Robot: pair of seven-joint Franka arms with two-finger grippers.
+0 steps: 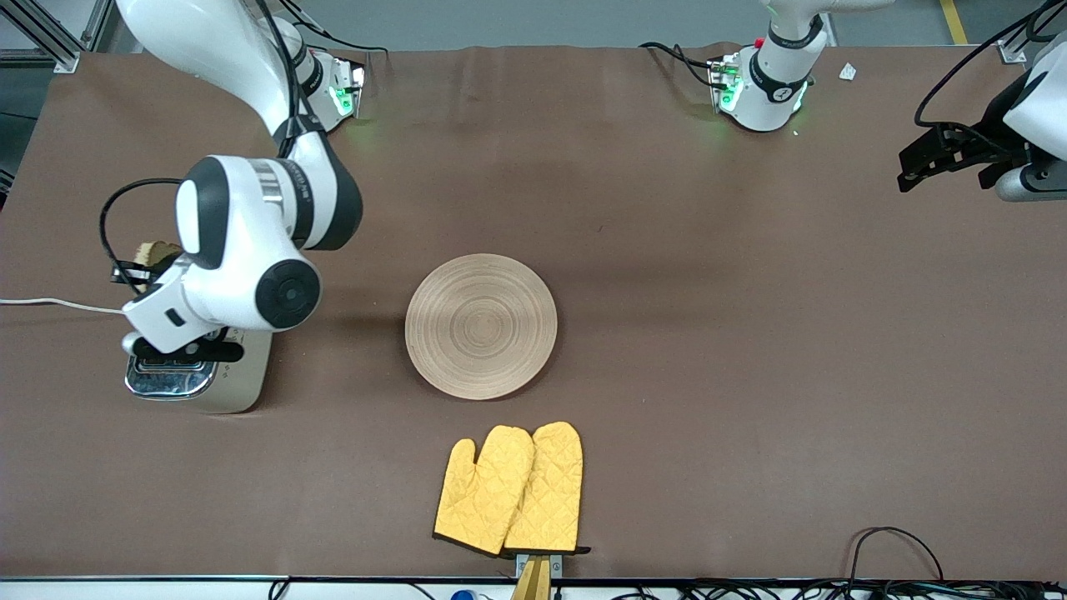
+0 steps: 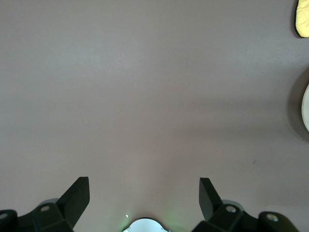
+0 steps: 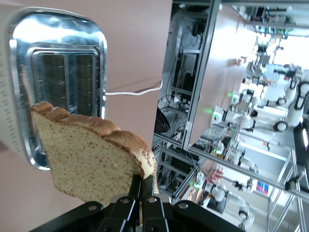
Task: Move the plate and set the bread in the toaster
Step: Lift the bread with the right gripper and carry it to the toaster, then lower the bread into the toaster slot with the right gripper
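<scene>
Over the toaster: the right tool hung above the toaster, clamped on a corner of the bread.
Bread: in the air, tilted, close above the chrome top, not yet in either slot.
Toaster: at the right arm's end of the bench, both slots bare.
Plate: the plate lay flat and bare on the bench, well apart from the toaster toward the left arm's end.
Left tool: the left tool waited with fingers spread wide, holding nothing, well apart from the toaster.
Progress: plate step judged finished; lowering the bread into a slot and letting go remained.
</scene>
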